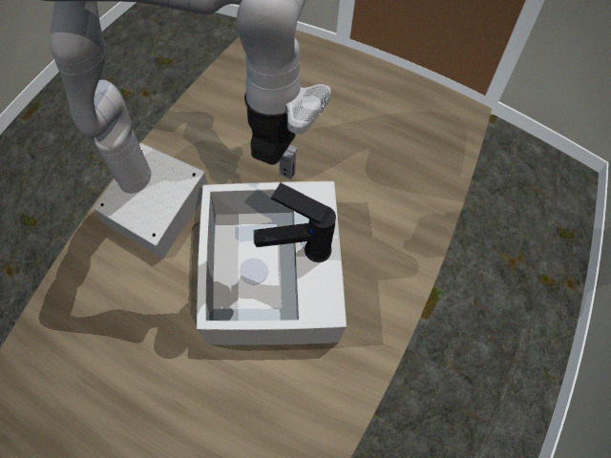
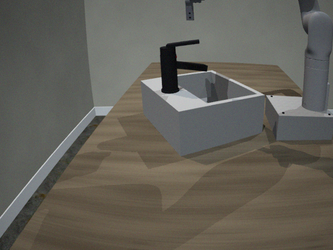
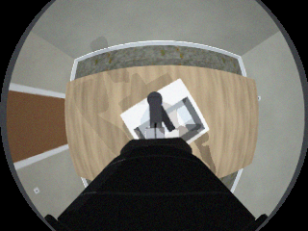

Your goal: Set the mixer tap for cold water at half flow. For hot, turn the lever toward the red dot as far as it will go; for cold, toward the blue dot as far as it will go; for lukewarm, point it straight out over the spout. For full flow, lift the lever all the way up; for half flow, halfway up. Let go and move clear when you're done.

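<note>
A black mixer tap stands on the rim of a white basin. Its spout reaches out over the basin. Its lever is turned aside from the spout toward the side of the red dot and slopes slightly up. A blue dot shows on the tap's other side. My gripper is shut on nothing. It hangs well above the lever's tip, apart from it.
The arm's grey base block stands beside the basin on the wooden table. A round drain lies on the basin floor. A wall runs along one side of the table.
</note>
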`<state>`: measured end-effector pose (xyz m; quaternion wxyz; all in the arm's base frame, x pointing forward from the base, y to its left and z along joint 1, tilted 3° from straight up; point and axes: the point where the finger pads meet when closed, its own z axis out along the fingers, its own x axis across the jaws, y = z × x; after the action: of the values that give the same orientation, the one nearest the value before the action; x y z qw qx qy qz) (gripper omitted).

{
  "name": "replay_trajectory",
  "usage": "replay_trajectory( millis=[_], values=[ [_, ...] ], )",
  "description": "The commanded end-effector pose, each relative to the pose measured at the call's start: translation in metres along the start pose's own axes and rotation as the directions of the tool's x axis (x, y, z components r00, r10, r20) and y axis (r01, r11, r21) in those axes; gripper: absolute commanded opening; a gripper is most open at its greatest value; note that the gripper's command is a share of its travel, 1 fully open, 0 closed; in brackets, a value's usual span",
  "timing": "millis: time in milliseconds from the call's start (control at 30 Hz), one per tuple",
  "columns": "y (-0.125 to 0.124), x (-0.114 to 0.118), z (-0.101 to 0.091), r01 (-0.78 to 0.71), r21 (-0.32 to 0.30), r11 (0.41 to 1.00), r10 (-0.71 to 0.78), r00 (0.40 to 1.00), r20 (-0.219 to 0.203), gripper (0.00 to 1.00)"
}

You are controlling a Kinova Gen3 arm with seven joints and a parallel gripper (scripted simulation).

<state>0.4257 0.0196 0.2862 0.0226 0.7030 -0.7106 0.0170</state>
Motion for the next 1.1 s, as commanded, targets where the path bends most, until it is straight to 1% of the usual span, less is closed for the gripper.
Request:
replay_trajectory(
  millis=[0,500,533,1067],
  values=[
    [-0.0003,-0.0001,-0.0007,0.000,0.002,1.000,0.000,1.000,0.000,0.00],
    [-0.0003,-0.0001,-0.0007,0.000,0.002,1.000,0.000,1.000,0.000,0.00],
    [-0.0003,-0.0001,-0.0007,0.000,0.002,1.000,0.000,1.000,0.000,1.00],
    [-0.0003,-0.0001,-0.0007,0.000,0.002,1.000,0.000,1.000,0.000,1.00]
  ],
)
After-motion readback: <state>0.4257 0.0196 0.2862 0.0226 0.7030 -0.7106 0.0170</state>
